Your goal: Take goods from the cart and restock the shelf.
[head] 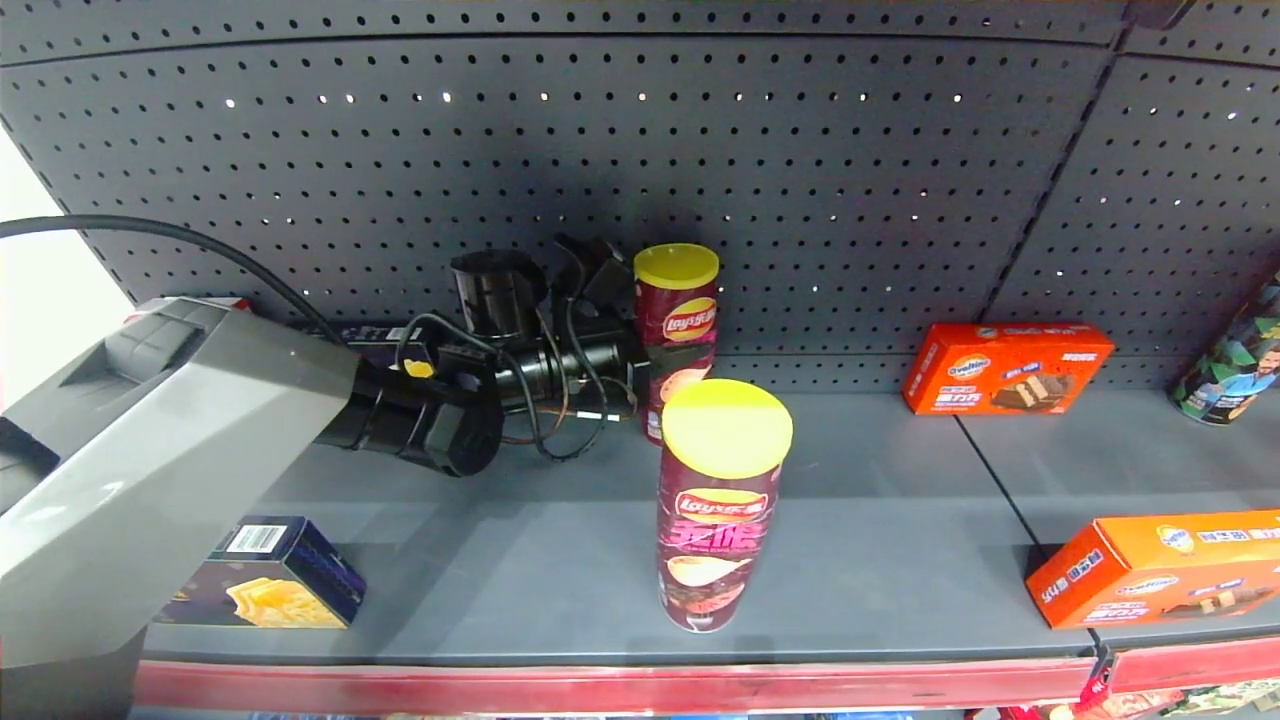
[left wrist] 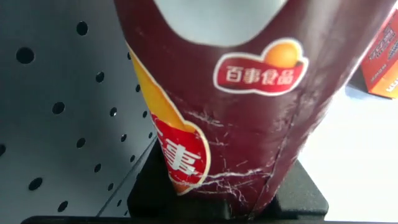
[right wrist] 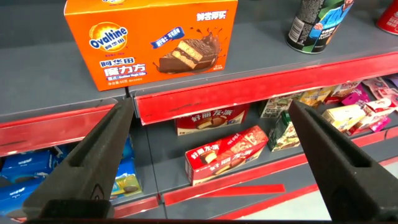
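The rear chip can [head: 677, 320] is standing upright at the back of the shelf [head: 880, 520], close to the pegboard [head: 800, 200]. The left gripper [head: 638, 366] is opening beside its lower body, apparently letting go of it behind the front chip can [head: 722, 505] so the row is filling from the back. The right gripper [right wrist: 211, 155] is hanging wide open and holding nothing, facing an orange box [right wrist: 152, 43] at a shelf edge, seemingly parked out of the working arm's way.

An orange box [head: 1005, 366], blue box [head: 275, 575] and green can [head: 1235, 365] stand apart.
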Controlling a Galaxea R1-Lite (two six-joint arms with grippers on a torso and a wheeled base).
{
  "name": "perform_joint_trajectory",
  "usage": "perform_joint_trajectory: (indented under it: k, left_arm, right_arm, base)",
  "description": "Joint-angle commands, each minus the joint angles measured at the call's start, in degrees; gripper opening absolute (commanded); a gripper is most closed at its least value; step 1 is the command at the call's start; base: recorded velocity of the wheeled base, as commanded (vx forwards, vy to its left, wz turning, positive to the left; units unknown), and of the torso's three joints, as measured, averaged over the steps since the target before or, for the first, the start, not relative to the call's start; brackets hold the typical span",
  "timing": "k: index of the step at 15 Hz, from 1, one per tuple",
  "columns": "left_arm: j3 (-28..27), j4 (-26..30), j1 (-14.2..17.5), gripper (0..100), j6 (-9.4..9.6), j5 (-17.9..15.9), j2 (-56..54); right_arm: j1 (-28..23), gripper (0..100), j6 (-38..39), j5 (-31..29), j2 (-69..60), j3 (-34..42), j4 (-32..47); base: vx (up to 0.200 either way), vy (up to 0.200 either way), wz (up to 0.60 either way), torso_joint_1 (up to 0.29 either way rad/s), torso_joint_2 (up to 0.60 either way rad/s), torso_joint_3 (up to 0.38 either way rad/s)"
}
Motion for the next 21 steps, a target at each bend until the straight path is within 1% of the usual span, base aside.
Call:
perform_joint_trajectory:
  k: [1,4,6,7,8,9,10,12,13,14,15,16,17,21]
  left_arm:
    - [0.1,0.1,0.0,100,-0.07,0.1,-0.1]
    - [3.4,0.7,0.3,100,-0.07,0.3,-1.6]
    - [7.1,1.6,0.8,100,-0.07,0.3,-5.6]
    - [9.1,3.5,0.8,100,0.02,0.5,-8.7]
    - [10.5,5.6,0.7,100,0.11,1.7,-11.4]
    - [11.5,8.4,0.3,100,0.11,3.3,-14.0]
    - [11.6,11.6,0.1,100,1.34,7.3,-15.4]
    - [11.5,17.4,-1.1,100,2.04,17.0,-16.7]
    - [11.7,19.7,-1.1,100,2.21,18.3,-17.5]
    - [11.6,20.3,-1.0,100,2.39,19.0,-17.9]
    - [11.2,20.3,-1.0,100,3.27,20.6,-17.8]
    - [11.2,20.3,-1.0,100,3.27,20.6,-17.8]
    - [10.3,20.3,-0.9,100,3.88,24.4,-17.7]
    - [10.1,20.3,-0.8,100,4.24,28.3,-17.4]
  right_arm:
    - [0.0,100,0.0,0.0,0.1,0.0,0.0]
    - [0.0,100,0.0,0.0,0.1,0.0,0.0]
    - [0.0,100,0.0,0.0,0.1,0.0,0.0]
    - [0.0,100,0.0,0.0,0.1,0.0,0.0]
    - [0.0,100,0.0,0.0,0.1,0.0,0.0]
    - [0.0,100,0.0,0.0,0.1,0.0,0.0]
    - [0.0,100,0.0,0.0,0.1,0.0,0.0]
    - [0.0,100,0.0,0.0,0.1,0.0,0.0]
    - [0.0,100,0.0,0.0,0.1,0.0,0.0]
    - [0.0,100,0.0,0.0,0.1,0.0,0.0]
    - [0.0,100,0.0,0.0,0.1,0.0,0.0]
    - [0.0,100,0.0,0.0,0.1,0.0,0.0]
    - [0.0,100,0.0,0.0,0.1,0.0,0.0]
    - [0.0,100,0.0,0.0,0.1,0.0,0.0]
  base:
    - [0.000,0.000,0.00,0.000,0.00,0.000]
    - [0.000,0.000,0.00,0.000,0.00,0.000]
    - [0.000,0.000,0.00,0.000,0.00,0.000]
    - [0.000,0.000,0.00,0.000,0.00,0.000]
    - [0.000,0.000,0.00,0.000,0.00,0.000]
    - [0.000,0.000,0.00,0.000,0.00,0.000]
    - [0.000,0.000,0.00,0.000,0.00,0.000]
    - [0.000,0.000,0.00,0.000,0.00,0.000]
    - [0.000,0.000,0.00,0.000,0.00,0.000]
    - [0.000,0.000,0.00,0.000,0.00,0.000]
    - [0.000,0.000,0.00,0.000,0.00,0.000]
    - [0.000,0.000,0.00,0.000,0.00,0.000]
    - [0.000,0.000,0.00,0.000,0.00,0.000]
    - [0.000,0.000,0.00,0.000,0.00,0.000]
